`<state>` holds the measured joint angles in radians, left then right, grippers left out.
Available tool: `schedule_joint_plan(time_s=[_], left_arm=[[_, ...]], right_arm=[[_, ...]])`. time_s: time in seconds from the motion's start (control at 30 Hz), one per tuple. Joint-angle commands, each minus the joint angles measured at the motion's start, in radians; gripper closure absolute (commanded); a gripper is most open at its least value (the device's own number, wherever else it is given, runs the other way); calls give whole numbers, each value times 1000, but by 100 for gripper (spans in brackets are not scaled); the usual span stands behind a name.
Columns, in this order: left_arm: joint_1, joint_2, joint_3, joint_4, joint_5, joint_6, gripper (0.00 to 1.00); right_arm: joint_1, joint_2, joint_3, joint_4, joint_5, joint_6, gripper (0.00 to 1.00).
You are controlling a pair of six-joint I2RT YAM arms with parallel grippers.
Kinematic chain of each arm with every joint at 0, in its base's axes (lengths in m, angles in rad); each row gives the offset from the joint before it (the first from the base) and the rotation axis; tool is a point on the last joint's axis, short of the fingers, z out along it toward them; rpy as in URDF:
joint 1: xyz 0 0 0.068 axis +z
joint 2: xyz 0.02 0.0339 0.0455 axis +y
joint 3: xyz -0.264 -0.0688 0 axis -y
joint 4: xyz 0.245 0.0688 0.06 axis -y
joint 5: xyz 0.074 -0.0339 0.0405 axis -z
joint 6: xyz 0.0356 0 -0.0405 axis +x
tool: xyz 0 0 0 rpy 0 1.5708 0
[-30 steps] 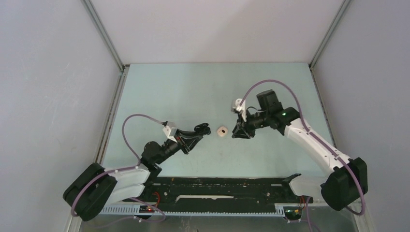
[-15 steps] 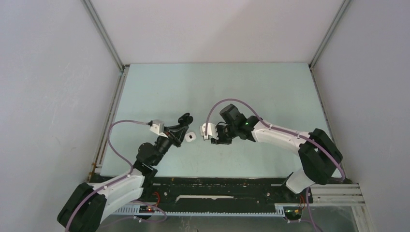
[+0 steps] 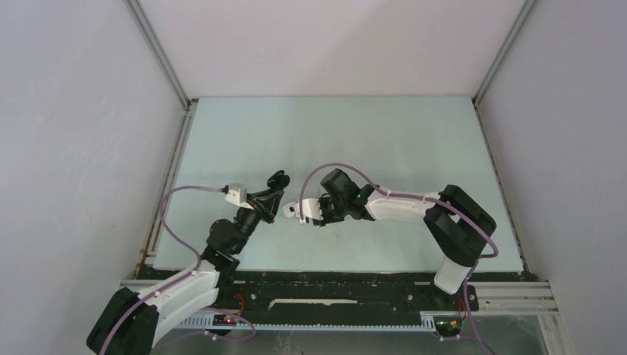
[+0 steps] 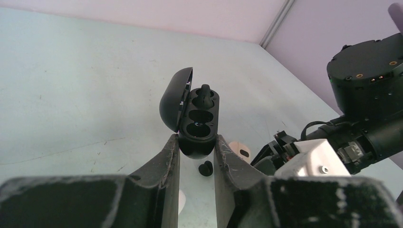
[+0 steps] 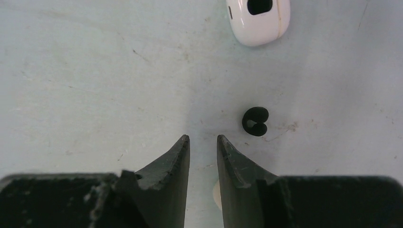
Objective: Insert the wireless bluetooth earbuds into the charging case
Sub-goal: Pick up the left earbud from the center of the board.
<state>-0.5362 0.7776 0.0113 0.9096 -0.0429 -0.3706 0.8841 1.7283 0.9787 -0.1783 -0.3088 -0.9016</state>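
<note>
My left gripper point(image 4: 197, 137) is shut on a black charging case point(image 4: 198, 116), held off the table with its lid open. One black earbud point(image 4: 205, 92) sits in the far socket; the near socket is empty. A second black earbud point(image 5: 255, 121) lies loose on the table, below the case point(image 4: 205, 168) and just ahead and right of my right gripper point(image 5: 203, 138). That gripper is open by a narrow gap with nothing between its fingers, low over the table. From above, the left gripper point(image 3: 277, 194) and the right gripper point(image 3: 323, 218) are close together mid-table.
A white rounded case point(image 5: 259, 16) with a dark opening lies on the table beyond the loose earbud, between the two grippers point(image 3: 291, 211). A small pale object point(image 5: 216, 194) peeks out under my right finger. The right arm point(image 4: 366, 114) crowds the right side.
The right arm has swung left and down over the table. The left gripper with the black case has shifted left. The pale case still lies where it was.
</note>
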Motion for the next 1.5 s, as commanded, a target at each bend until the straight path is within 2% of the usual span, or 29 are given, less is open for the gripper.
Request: schedule_joint_plan(time_s=[0.0,0.13,0.37,0.57,0.73,0.9,1.07,1.47], left_arm=[[7,-10,-72,20,-20,-8,100],[7,-11,-71,19,-21,-10,100],[8,-72,-82,-33,-86,-6,100],[8,-136,-96,-74,-137,-5,100],[8,-124,-96,-61,-127,-5,100],[9,-116,-95,-55,-121,-5,100],[10,-116,-94,-54,-116,-5,100],[9,-107,-90,-49,-103,-10,100]], right_arm=[[0,27,69,62,53,27,70],[-14,60,135,41,44,167,72],[-89,96,241,5,-17,526,72],[-141,165,327,-36,-21,724,57],[-139,248,421,-101,19,782,49],[-127,318,488,-150,82,799,46],[-98,347,489,-164,206,743,45],[-79,292,427,-232,227,663,45]])
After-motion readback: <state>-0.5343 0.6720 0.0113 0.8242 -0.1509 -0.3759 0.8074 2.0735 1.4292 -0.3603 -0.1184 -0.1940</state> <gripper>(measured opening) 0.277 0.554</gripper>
